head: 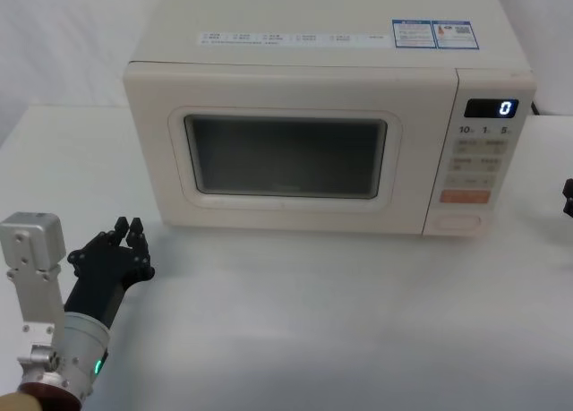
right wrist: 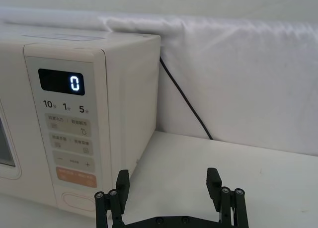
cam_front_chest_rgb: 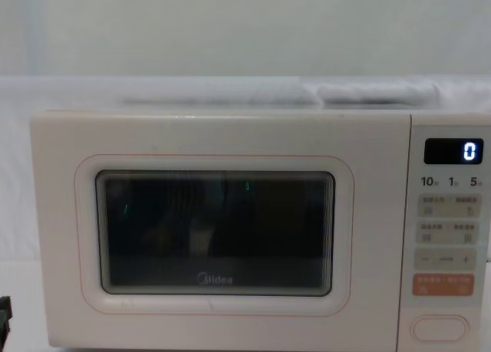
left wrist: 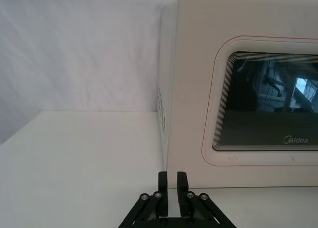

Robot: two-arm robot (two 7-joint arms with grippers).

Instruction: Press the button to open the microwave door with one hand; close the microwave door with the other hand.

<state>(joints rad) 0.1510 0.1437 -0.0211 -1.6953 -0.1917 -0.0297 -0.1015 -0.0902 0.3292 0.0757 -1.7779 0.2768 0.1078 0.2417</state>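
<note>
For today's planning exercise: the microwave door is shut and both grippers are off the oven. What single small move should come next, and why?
Probably bring the right gripper, open and off the microwave's right corner, in toward the oval button at the foot of the control strip. The door sits flush and shut, nothing touches that button, and the left gripper, shut, waits at the door's left.

the cream microwave (head: 304, 115) stood on the counter (head: 295, 321), its dark-windowed microwave door (head: 285, 156) shut flush, its display (head: 491, 108) showing 0.
</note>
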